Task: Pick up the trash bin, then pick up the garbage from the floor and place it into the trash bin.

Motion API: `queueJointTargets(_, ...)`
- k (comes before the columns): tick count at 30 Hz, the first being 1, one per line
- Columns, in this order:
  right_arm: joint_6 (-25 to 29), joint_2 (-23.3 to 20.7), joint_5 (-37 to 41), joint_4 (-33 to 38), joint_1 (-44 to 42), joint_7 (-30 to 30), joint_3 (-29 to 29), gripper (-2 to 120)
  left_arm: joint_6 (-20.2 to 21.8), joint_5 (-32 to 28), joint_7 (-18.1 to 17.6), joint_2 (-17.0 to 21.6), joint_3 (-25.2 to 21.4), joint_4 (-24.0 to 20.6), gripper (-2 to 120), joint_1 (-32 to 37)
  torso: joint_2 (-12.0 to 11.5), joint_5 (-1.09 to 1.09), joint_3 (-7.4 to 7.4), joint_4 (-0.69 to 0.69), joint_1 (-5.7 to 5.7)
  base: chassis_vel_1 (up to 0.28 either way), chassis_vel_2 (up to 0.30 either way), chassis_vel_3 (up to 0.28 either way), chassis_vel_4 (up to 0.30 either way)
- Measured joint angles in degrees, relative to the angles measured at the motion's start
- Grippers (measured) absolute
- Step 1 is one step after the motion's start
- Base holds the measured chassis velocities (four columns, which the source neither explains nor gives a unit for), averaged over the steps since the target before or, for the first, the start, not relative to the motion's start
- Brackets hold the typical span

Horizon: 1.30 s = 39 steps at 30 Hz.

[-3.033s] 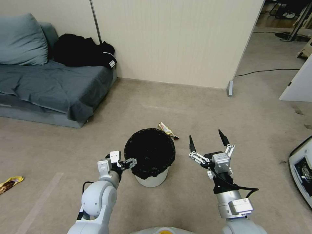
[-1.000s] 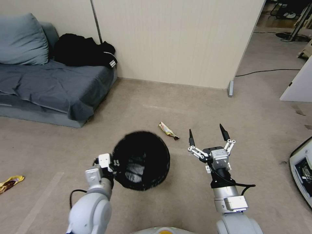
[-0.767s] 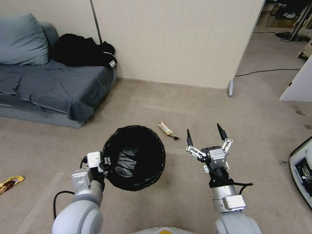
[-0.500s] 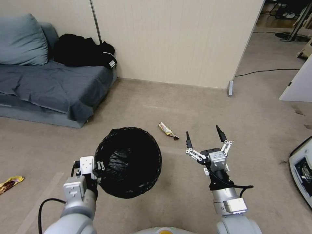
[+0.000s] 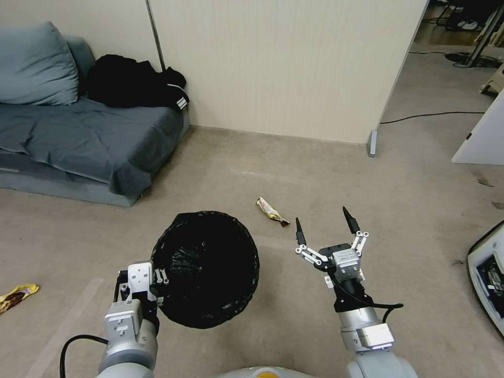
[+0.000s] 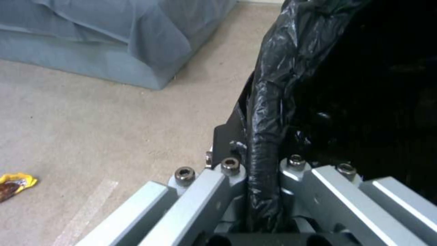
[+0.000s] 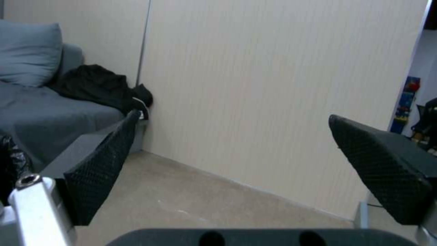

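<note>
We hold the bin [image 5: 206, 269] off the floor at lower centre-left of the head view, our left gripper [image 5: 157, 277] clamped tight on its near-left rim; the left wrist view shows the black liner [image 6: 266, 112] pinched between the closed fingers. The bin's mouth faces up toward the camera. Our right gripper [image 5: 324, 229] hangs at lower centre-right, fingers spread wide and holding nothing, tips pointing up the frame toward the wall [image 5: 283, 63].

The nearest garbage, a yellow wrapper [image 5: 271, 211], lies on the floor [image 5: 315, 173] just below centre, up and to the left of the right gripper and just beyond the bin's far rim. Its long axis runs diagonally, upper left to lower right, and its lower end points toward the gripper. The right arm is plainly the nearer and the free one. A second wrapper [image 5: 16, 295] lies at the far left edge, well apart from both arms, below the sofa [image 5: 89, 136].
</note>
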Motion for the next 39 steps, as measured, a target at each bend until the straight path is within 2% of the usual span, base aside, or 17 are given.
queueJointTargets(27, 0.59, -0.09, -0.24, -0.75, 0.24, -0.95, 0.1, 100, -0.38, -0.44, -0.17, -0.73, -0.21, -0.49, 0, -0.72, 0.0, -0.02, 0.01, -0.01, 0.0, -0.153, 0.156, 0.152, -0.156)
queueJointTargets(28, 1.09, -0.11, -0.27, -0.75, 0.3, -1.41, 0.2, 100, -0.44, -0.45, -0.17, -0.75, -0.22, -0.66, 0, -0.81, 0.0, 0.04, 0.01, -0.02, 0.01, -0.125, 0.134, 0.121, -0.131)
queueJointTargets(30, 1.58, -0.11, -0.36, -0.76, 0.29, -1.86, 0.25, 100, -0.45, -0.48, -0.17, -0.75, -0.2, -0.66, 0, -0.85, 0.0, -0.02, 0.02, -0.01, 0.01, -0.108, 0.099, 0.111, -0.083)
queueJointTargets(39, 2.45, -2.14, 0.0, -2.41, 2.13, -1.78, -0.09, 100, -0.71, -0.61, -0.21, -0.52, -0.5, -0.34, 0, -0.75, 0.0, 0.0, 0.0, -0.01, 0.0, -0.012, 0.014, 0.008, -0.01)
